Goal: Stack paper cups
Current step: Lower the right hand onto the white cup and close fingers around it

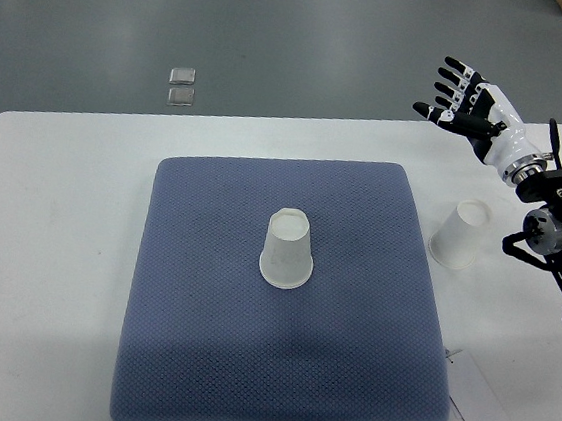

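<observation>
A white paper cup [287, 249] stands upside down in the middle of the blue mat [187, 341]. A second white paper cup [459, 234] stands upside down on the white table, just right of the mat. My right hand [463, 101] is raised above the table's far right corner, behind that second cup and apart from it. Its fingers are spread and it holds nothing. My left arm does not show.
The white table [46, 246] carries the mat. A paper sheet [478, 397] lies at the mat's near right corner. Two small clear squares [181, 85] lie on the grey floor beyond the table's far edge.
</observation>
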Action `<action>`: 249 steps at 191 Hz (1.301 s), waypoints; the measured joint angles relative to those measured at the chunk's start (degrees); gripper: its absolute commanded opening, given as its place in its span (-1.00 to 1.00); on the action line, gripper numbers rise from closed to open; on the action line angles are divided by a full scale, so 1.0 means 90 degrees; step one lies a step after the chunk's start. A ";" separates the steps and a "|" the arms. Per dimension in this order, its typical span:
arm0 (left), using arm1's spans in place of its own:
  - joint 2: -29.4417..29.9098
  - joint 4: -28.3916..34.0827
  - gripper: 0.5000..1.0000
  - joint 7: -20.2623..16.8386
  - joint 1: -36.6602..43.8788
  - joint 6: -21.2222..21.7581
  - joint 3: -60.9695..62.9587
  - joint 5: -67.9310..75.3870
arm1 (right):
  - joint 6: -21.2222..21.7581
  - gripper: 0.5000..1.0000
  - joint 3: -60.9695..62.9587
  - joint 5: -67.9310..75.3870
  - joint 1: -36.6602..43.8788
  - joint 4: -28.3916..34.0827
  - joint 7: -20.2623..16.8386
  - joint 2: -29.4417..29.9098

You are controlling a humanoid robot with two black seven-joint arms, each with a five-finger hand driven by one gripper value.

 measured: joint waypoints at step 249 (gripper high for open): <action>0.0000 0.0000 1.00 0.0002 0.0002 0.0000 0.0000 0.0000 | -0.0043 0.48 -0.5376 -0.5434 0.2080 0.1331 0.0894 -0.2722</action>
